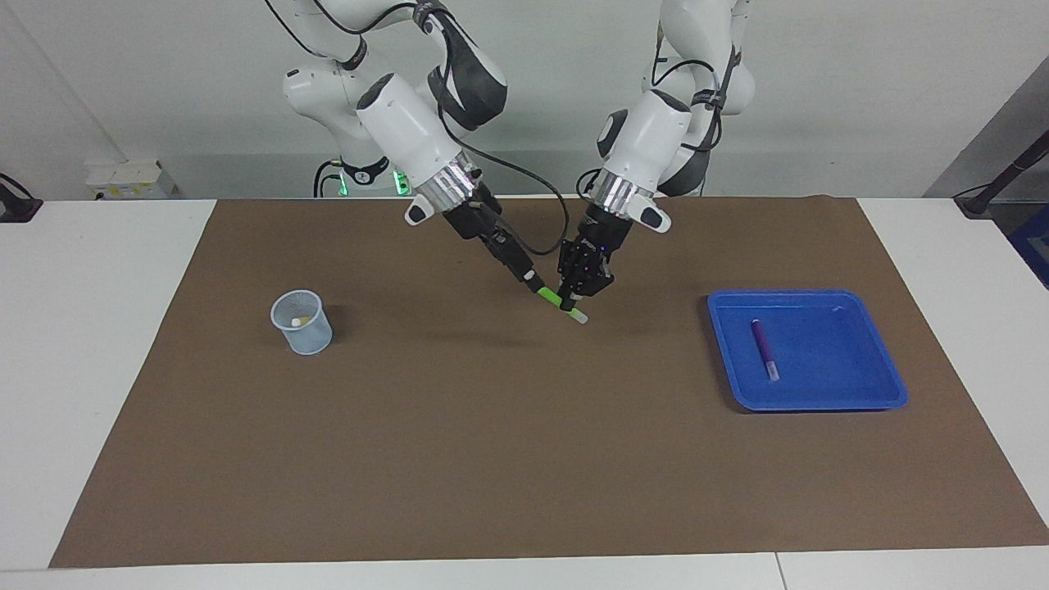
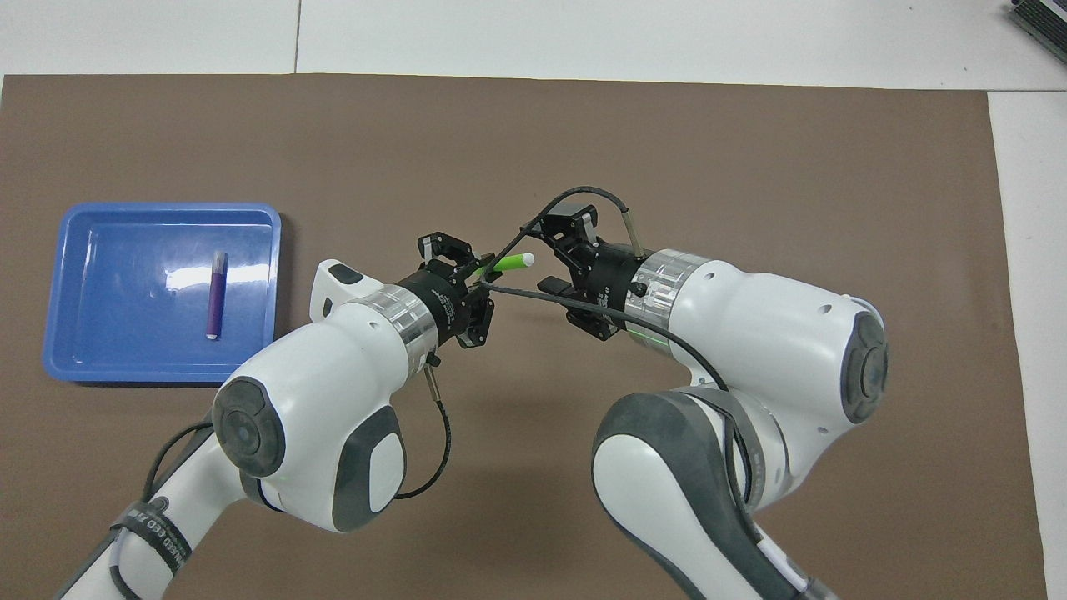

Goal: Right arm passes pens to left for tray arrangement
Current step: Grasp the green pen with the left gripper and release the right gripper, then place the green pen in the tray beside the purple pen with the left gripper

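Note:
The green pen (image 1: 559, 303) hangs above the mat's middle, and my left gripper (image 1: 574, 297) is shut on it. In the overhead view the pen (image 2: 507, 264) sticks out of the left gripper (image 2: 475, 273) with its whitish tip free. My right gripper (image 1: 524, 270) is open just off that tip, and it also shows in the overhead view (image 2: 557, 258). The purple pen (image 1: 764, 348) lies in the blue tray (image 1: 807, 403) at the left arm's end, as the overhead view also shows for the pen (image 2: 216, 296) and tray (image 2: 158, 208). The yellow pen (image 1: 301, 320) stands in a mesh cup.
The pale-blue mesh cup (image 1: 303, 332) stands on the brown mat (image 1: 492, 459) toward the right arm's end. White table borders the mat on three sides.

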You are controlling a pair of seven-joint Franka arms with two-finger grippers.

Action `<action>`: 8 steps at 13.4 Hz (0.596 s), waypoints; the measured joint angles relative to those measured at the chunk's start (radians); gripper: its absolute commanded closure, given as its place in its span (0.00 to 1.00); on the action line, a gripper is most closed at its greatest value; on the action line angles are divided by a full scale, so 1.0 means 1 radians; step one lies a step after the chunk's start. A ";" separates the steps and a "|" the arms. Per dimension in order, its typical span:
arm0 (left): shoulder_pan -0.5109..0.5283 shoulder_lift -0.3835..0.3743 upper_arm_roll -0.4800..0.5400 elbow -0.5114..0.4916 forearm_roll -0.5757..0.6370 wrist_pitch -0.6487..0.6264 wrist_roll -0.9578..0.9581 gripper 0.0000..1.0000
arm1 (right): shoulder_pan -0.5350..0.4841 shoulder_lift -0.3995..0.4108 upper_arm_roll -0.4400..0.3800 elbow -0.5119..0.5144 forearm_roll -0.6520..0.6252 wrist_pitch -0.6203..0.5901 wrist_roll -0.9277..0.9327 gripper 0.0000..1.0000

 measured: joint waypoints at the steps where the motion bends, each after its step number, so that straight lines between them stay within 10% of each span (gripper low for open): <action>1: 0.001 0.000 0.001 0.000 0.001 0.000 0.016 1.00 | -0.013 -0.001 0.000 0.000 0.000 -0.027 -0.057 0.00; 8: 0.083 0.000 0.010 0.000 0.001 -0.173 0.518 1.00 | -0.225 -0.039 -0.008 0.000 -0.284 -0.452 -0.589 0.00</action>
